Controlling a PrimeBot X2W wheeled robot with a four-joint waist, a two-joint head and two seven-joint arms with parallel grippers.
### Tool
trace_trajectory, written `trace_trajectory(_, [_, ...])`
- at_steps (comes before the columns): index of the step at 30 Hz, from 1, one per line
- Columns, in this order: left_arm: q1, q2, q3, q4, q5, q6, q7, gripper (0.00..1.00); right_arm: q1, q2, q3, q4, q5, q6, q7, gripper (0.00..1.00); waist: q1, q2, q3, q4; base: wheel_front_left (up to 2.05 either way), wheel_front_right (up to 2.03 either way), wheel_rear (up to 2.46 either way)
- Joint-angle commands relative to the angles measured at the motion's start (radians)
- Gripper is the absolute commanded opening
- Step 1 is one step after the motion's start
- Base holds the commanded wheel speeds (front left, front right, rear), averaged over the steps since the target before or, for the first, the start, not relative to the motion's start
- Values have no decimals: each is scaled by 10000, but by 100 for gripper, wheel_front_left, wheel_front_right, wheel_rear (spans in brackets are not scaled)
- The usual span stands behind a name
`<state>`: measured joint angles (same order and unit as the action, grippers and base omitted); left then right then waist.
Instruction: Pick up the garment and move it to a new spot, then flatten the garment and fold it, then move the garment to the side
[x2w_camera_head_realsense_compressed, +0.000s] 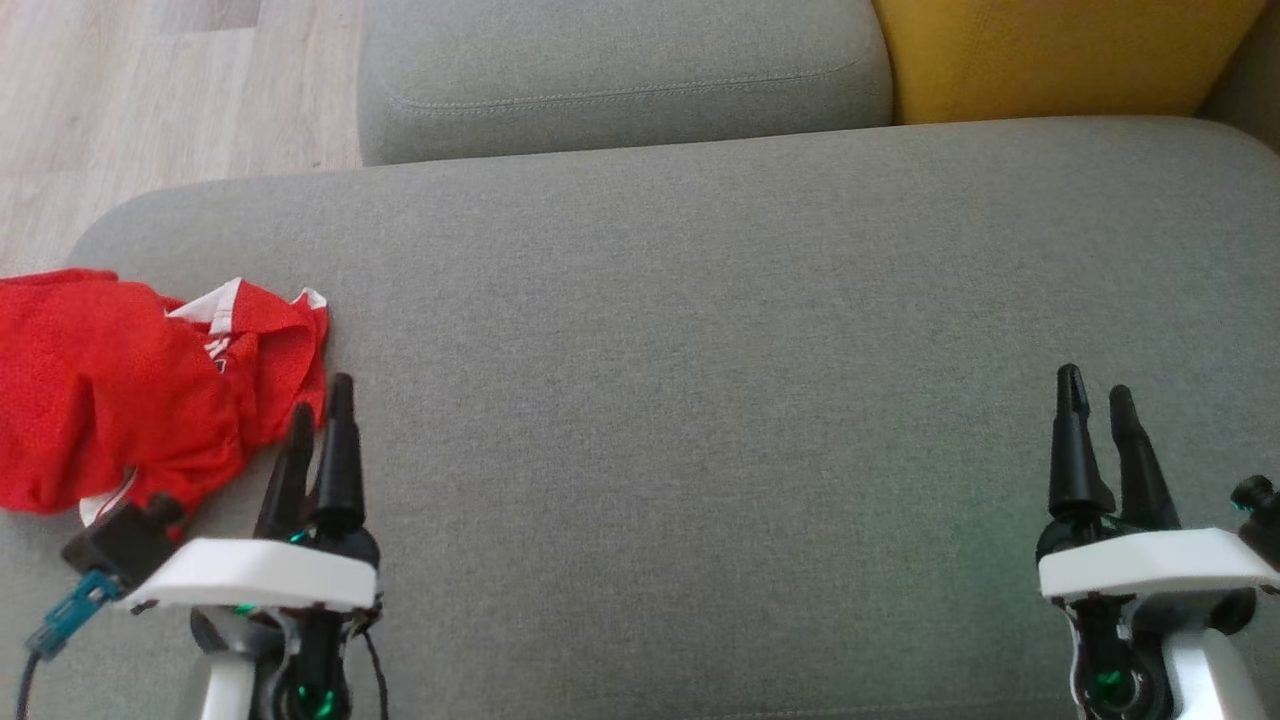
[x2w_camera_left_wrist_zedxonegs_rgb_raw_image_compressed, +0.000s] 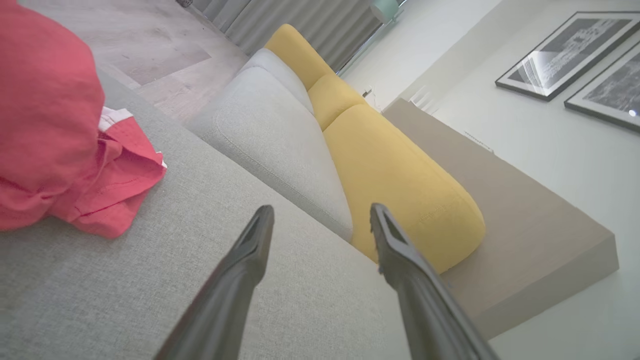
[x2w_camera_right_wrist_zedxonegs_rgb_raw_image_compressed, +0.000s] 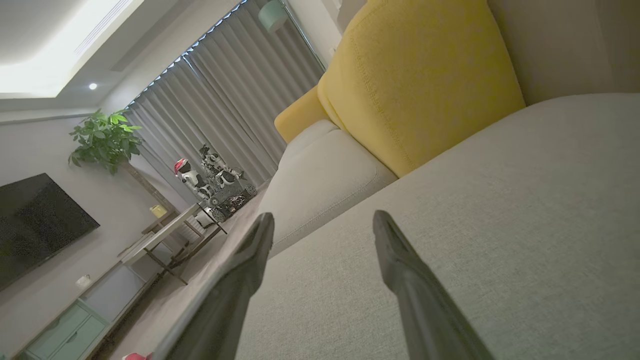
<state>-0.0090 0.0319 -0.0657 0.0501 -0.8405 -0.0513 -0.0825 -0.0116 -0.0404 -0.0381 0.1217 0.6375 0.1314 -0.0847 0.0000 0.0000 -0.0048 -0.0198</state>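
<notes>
Head view: even, diffuse light falls on the grey sofa seat (x2w_camera_head_realsense_compressed: 700, 350), with soft shadows and a faint green tint at 5 o'clock. Left wrist view: bright, with glare on the framed picture (x2w_camera_left_wrist_zedxonegs_rgb_raw_image_compressed: 550, 55) at 2 o'clock and the red garment (x2w_camera_left_wrist_zedxonegs_rgb_raw_image_compressed: 45, 115) at 9 o'clock washed pale and soft. Right wrist view: dimmer, lit from a ceiling cove (x2w_camera_right_wrist_zedxonegs_rgb_raw_image_compressed: 45, 60) at 10 o'clock, with lines bowing toward the edges and the right gripper (x2w_camera_right_wrist_zedxonegs_rgb_raw_image_compressed: 323, 215) out of focus near the lens.

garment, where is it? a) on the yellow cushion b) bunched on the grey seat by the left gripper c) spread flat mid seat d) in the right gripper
b: the garment lies bunched on the seat, just left of the open left gripper.
</notes>
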Motion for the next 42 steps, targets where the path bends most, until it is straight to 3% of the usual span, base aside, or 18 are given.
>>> trace_trajectory(1, [-536,134,64,-464,320,50,-154,100,-526,-66,171,-381,-352,-4,-122,100,0,0,2,-4,0,0,0])
trace_trajectory(11, [-558,202,-648,-428,2631,458,-447,100,-539,-71,543,-362,-1999,-5,-417,100,0,0,-5,-39,0,0,0])
trace_trajectory(20, [-653,844,-1835,17,4473,1419,-710,100,-503,-77,757,-375,-3157,-5,-682,100,0,0,-19,-90,0,0,0])
trace_trajectory(35, [-1066,1579,-3450,472,6163,2803,-1150,100,-506,-86,660,-58,-5846,-6,-1125,100,0,0,-102,-103,0,0,0])
trace_trajectory(42, [-1181,1759,-3966,424,6767,3386,-1355,100,-529,-90,831,-183,-6511,-7,-1331,100,0,0,-133,-71,0,0,0])
